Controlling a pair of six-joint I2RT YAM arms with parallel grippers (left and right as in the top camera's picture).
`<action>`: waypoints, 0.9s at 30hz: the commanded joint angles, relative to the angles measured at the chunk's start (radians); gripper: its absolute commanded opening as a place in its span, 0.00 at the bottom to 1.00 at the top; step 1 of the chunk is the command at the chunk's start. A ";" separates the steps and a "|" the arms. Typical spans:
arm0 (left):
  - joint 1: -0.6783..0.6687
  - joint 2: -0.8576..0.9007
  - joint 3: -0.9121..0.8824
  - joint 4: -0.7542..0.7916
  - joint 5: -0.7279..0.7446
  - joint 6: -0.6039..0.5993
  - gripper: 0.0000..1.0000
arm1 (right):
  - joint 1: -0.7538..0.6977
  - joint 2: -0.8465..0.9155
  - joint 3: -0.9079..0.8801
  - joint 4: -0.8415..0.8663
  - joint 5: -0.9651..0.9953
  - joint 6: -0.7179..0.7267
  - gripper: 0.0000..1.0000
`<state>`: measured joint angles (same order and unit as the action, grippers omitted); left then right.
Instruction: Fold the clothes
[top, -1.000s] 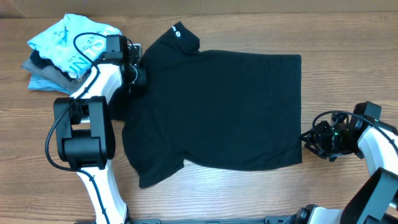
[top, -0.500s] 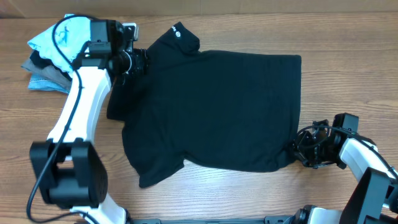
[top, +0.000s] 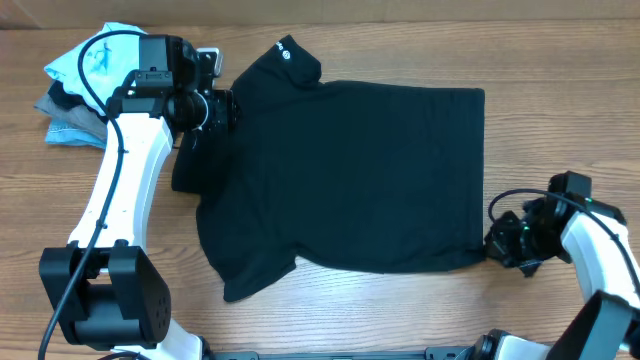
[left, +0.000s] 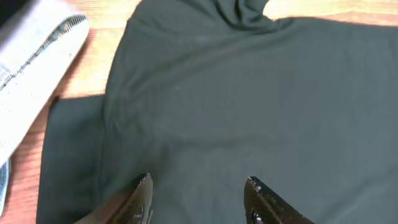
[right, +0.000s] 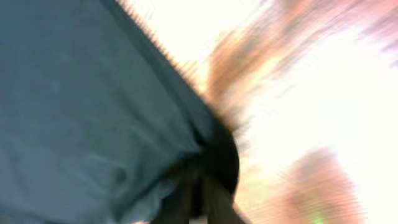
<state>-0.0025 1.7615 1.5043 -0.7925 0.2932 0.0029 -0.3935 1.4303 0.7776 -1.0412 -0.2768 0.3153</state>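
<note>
The black T-shirt (top: 350, 170) lies spread flat on the wooden table, collar to the upper left and hem to the right. My left gripper (top: 222, 108) is open and hovers well above the shirt's upper shoulder; its two fingertips (left: 199, 180) frame bare black fabric (left: 249, 93). My right gripper (top: 495, 243) is at the shirt's lower right hem corner. The right wrist view is blurred, but its fingers (right: 199, 186) look closed together on a bunched corner of the dark fabric (right: 93, 93).
A pile of other garments sits at the table's far left corner: a light-blue shirt (top: 100, 60) on top of grey and denim-blue folded pieces (top: 65, 128). A grey seamed piece (left: 31, 81) shows left of the shirt. Bare wood (top: 560, 120) lies right of the hem.
My left arm rose, and its gripper now sits over the shirt's shoulder. My right gripper moved in to the hem corner, then drew back slightly to the right.
</note>
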 joint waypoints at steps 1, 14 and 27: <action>-0.004 -0.017 -0.002 -0.017 0.014 0.021 0.52 | -0.008 -0.034 0.025 -0.026 0.151 0.053 0.28; -0.004 -0.023 -0.001 -0.150 0.022 0.020 0.51 | 0.018 -0.033 -0.018 -0.004 -0.007 0.070 0.43; -0.004 -0.208 0.039 -0.359 0.016 0.020 0.53 | 0.065 -0.032 -0.114 -0.016 -0.043 0.210 0.24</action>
<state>-0.0025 1.6218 1.5105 -1.1282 0.2974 0.0029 -0.3321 1.4109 0.6655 -1.0622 -0.3092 0.4961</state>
